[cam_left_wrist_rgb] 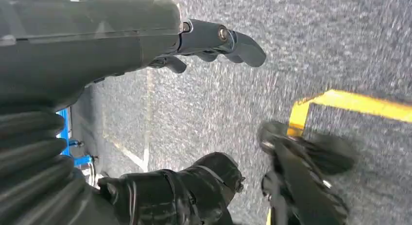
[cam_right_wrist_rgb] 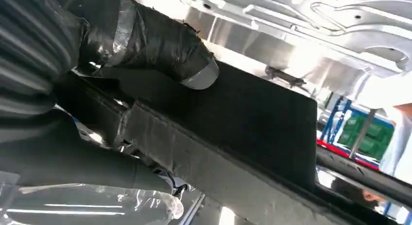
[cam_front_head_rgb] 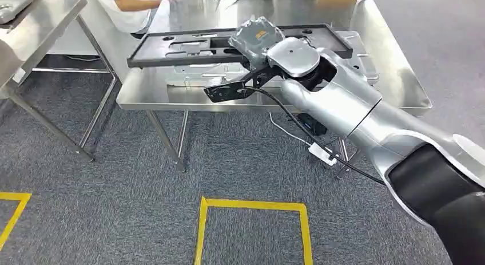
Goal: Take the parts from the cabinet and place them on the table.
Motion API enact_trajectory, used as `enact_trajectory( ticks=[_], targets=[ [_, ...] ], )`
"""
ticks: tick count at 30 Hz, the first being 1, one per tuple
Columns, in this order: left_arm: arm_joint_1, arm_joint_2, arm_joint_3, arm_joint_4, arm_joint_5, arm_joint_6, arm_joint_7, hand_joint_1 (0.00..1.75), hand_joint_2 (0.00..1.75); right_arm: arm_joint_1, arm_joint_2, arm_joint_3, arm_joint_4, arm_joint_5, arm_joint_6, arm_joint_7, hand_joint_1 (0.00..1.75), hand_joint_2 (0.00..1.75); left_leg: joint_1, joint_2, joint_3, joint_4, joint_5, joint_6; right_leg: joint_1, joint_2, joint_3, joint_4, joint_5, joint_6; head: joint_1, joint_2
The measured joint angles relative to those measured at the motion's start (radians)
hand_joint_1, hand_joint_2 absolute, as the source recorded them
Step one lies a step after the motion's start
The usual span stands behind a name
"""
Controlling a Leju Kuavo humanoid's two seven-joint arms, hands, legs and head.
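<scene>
A flat black frame part (cam_front_head_rgb: 189, 47) hangs level just over the steel table (cam_front_head_rgb: 394, 70), tilted slightly. My right hand (cam_front_head_rgb: 258, 37), in a grey cover, grips its near edge. In the right wrist view the taped thumb (cam_right_wrist_rgb: 165, 45) presses on the part's dark underside and the other fingers lie above it. A silver stamped metal panel (cam_front_head_rgb: 357, 54) lies on the table under the part, and it also appears in the right wrist view (cam_right_wrist_rgb: 291, 21). My left hand (cam_left_wrist_rgb: 145, 45) hangs over the grey carpet, fingers apart and holding nothing.
A person in white (cam_front_head_rgb: 128, 4) sits behind the table. A second steel table (cam_front_head_rgb: 34, 19) stands at the left. A black cable runs along my right arm. Yellow tape squares (cam_front_head_rgb: 251, 206) mark the carpet.
</scene>
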Motion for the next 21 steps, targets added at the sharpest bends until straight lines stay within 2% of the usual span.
enact_trajectory(
  ticks=[1, 2, 3, 4, 5, 6, 7, 8, 9, 10, 11, 12, 13, 14, 15, 16, 17, 18, 19, 20, 21],
  targets=[
    [0.003, 0.0, 0.0, 0.0, 0.0, 0.0, 0.0, 0.0, 1.75, 0.0, 0.0, 0.0, 0.001, 0.0, 0.001, 0.001, 1.75, 1.75, 0.0, 0.0, 0.019, -0.075, 0.051, 0.002, 0.0, 0.001, 0.016, 0.0, -0.011, 0.003, 0.0, 0.0],
    [0.004, 0.001, 0.0, 0.0, 0.0, 0.0, 0.0, 0.0, 1.75, -0.002, -0.001, 0.0, 0.001, 0.0, 0.002, 0.003, 1.75, 1.75, 0.0, 0.0, 0.044, -0.163, 0.12, 0.006, 0.0, 0.001, 0.031, 0.0, -0.023, 0.007, 0.0, 0.0],
    [0.007, 0.001, 0.0, 0.0, 0.0, 0.0, 0.001, 0.0, 1.75, -0.002, -0.002, 0.0, 0.002, 0.0, 0.003, 0.006, 1.75, 1.75, -0.001, 0.001, 0.06, -0.233, 0.195, 0.014, 0.0, 0.001, 0.033, -0.002, -0.033, 0.01, 0.001, 0.0],
    [0.008, 0.002, -0.001, 0.0, 0.0, 0.0, 0.001, 0.0, 1.75, -0.002, -0.004, 0.0, 0.003, 0.0, 0.005, 0.007, 1.75, 1.75, -0.011, 0.001, 0.056, -0.24, 0.173, 0.018, 0.003, 0.004, 0.048, 0.006, -0.042, 0.017, 0.002, 0.0],
    [0.005, 0.002, -0.001, 0.0, 0.0, 0.0, 0.002, 0.0, 1.75, -0.005, -0.005, 0.0, 0.003, -0.001, 0.009, 0.009, 1.75, 1.75, -0.012, 0.002, 0.072, -0.237, 0.158, 0.023, 0.003, 0.006, 0.048, 0.002, -0.05, 0.025, 0.002, 0.0],
    [0.006, 0.001, -0.002, 0.0, 0.0, 0.0, 0.003, 0.0, 1.75, -0.001, -0.006, 0.0, 0.003, -0.003, 0.013, 0.014, 1.75, 1.75, -0.011, 0.001, 0.081, -0.246, 0.171, 0.033, 0.003, 0.006, 0.059, 0.012, -0.048, 0.032, 0.001, 0.0],
    [0.006, 0.001, -0.002, 0.0, 0.0, 0.0, 0.003, 0.0, 1.75, -0.003, -0.01, 0.001, 0.004, -0.005, 0.014, 0.02, 1.75, 1.75, -0.011, 0.001, 0.087, -0.246, 0.165, 0.039, 0.005, 0.006, 0.064, 0.012, -0.047, 0.035, 0.007, 0.0],
    [0.004, 0.001, -0.002, 0.0, 0.0, 0.001, 0.004, 0.0, 1.75, -0.009, -0.014, 0.0, 0.004, -0.008, 0.015, 0.024, 1.75, 1.75, -0.008, 0.001, 0.1, -0.25, 0.165, 0.046, 0.004, 0.005, 0.061, 0.021, -0.057, 0.04, 0.007, 0.0],
    [0.004, 0.001, -0.002, 0.0, 0.001, 0.003, 0.004, 0.0, 1.75, -0.013, -0.02, 0.0, 0.004, -0.013, 0.017, 0.031, 1.75, 1.75, -0.007, 0.001, 0.11, -0.252, 0.162, 0.05, -0.001, 0.002, 0.047, 0.055, -0.057, 0.045, 0.009, 0.0],
    [0.003, 0.001, -0.002, 0.0, 0.002, 0.003, 0.004, 0.0, 1.75, -0.019, -0.028, 0.0, 0.004, -0.018, 0.019, 0.038, 1.75, 1.75, -0.007, 0.002, 0.117, -0.252, 0.155, 0.056, 0.0, 0.0, 0.008, 0.119, -0.063, 0.046, 0.01, 0.0],
    [0.003, 0.001, -0.002, 0.0, 0.004, 0.005, 0.004, 0.0, 1.75, -0.021, -0.033, 0.0, 0.004, -0.021, 0.021, 0.041, 1.75, 1.75, -0.007, 0.002, 0.124, -0.252, 0.149, 0.061, -0.001, 0.0, -0.04, 0.191, -0.081, 0.049, 0.009, 0.0],
    [0.001, 0.002, -0.002, 0.0, 0.005, 0.008, 0.004, 0.0, 1.75, -0.021, -0.043, 0.0, 0.004, -0.021, 0.028, 0.042, 1.75, 1.75, -0.007, 0.002, 0.132, -0.252, 0.14, 0.061, -0.002, 0.0, -0.091, 0.26, -0.111, 0.051, 0.009, 0.0],
    [0.0, 0.002, -0.002, 0.0, 0.005, 0.011, 0.003, 0.0, 1.75, -0.018, -0.058, 0.0, 0.006, -0.021, 0.033, 0.043, 1.75, 1.75, -0.007, 0.0, 0.141, -0.252, 0.13, 0.063, -0.003, 0.0, -0.136, 0.304, -0.145, 0.054, 0.01, 0.0],
    [0.001, 0.002, -0.002, 0.0, 0.004, 0.013, 0.002, 0.0, 1.75, -0.017, -0.069, 0.0, 0.008, -0.021, 0.035, 0.046, 1.75, 1.75, -0.007, -0.003, 0.153, -0.252, 0.12, 0.062, -0.005, 0.0, -0.162, 0.305, -0.159, 0.056, 0.01, 0.0],
    [0.003, 0.002, -0.002, 0.0, 0.004, 0.014, 0.002, 0.0, 1.75, -0.017, -0.078, 0.0, 0.01, -0.021, 0.035, 0.048, 1.75, 1.75, -0.006, -0.006, 0.167, -0.252, 0.11, 0.06, -0.005, 0.0, -0.168, 0.275, -0.149, 0.059, 0.01, 0.0],
    [0.006, 0.002, -0.002, 0.0, 0.004, 0.014, 0.002, 0.0, 1.75, -0.018, -0.085, 0.0, 0.011, -0.021, 0.035, 0.05, 1.75, 1.75, -0.006, -0.007, 0.182, -0.252, 0.099, 0.058, -0.005, -0.001, -0.16, 0.217, -0.112, 0.057, 0.01, 0.0],
    [0.008, 0.001, -0.002, 0.0, 0.003, 0.014, 0.002, 0.0, 1.75, -0.019, -0.093, 0.0, 0.011, -0.021, 0.036, 0.052, 1.75, 1.75, -0.006, -0.007, 0.198, -0.252, 0.086, 0.056, -0.004, -0.002, -0.142, 0.135, -0.045, 0.056, 0.01, 0.0],
    [0.009, 0.0, -0.002, 0.0, 0.002, 0.013, 0.002, 0.0, 1.75, -0.02, -0.102, 0.0, 0.011, -0.021, 0.037, 0.052, 1.75, 1.75, -0.006, -0.007, 0.209, -0.253, 0.074, 0.051, -0.003, -0.005, -0.125, 0.054, 0.046, 0.051, 0.01, 0.0],
    [0.006, 0.0, -0.002, 0.0, 0.0, 0.011, 0.002, 0.0, 1.75, -0.02, -0.108, 0.0, 0.011, -0.021, 0.039, 0.053, 1.75, 1.75, -0.012, -0.006, 0.221, -0.242, 0.059, 0.044, 0.001, -0.007, -0.124, 0.0, 0.11, 0.045, 0.013, 0.0],
    [0.004, 0.0, -0.002, 0.0, -0.002, 0.01, 0.002, 0.0, 1.75, -0.02, -0.11, 0.0, 0.011, -0.021, 0.044, 0.054, 1.75, 1.75, -0.012, -0.01, 0.217, -0.256, 0.053, 0.038, 0.003, -0.008, -0.109, 0.01, 0.083, 0.033, 0.014, 0.0],
    [0.002, 0.0, -0.002, 0.0, -0.002, 0.009, 0.003, 0.0, 1.75, -0.019, -0.111, 0.0, 0.007, -0.024, 0.046, 0.053, 1.75, 1.75, -0.012, -0.005, 0.231, -0.254, 0.049, 0.031, 0.004, -0.004, -0.109, 0.003, 0.095, 0.026, 0.013, 0.0]
  ],
)
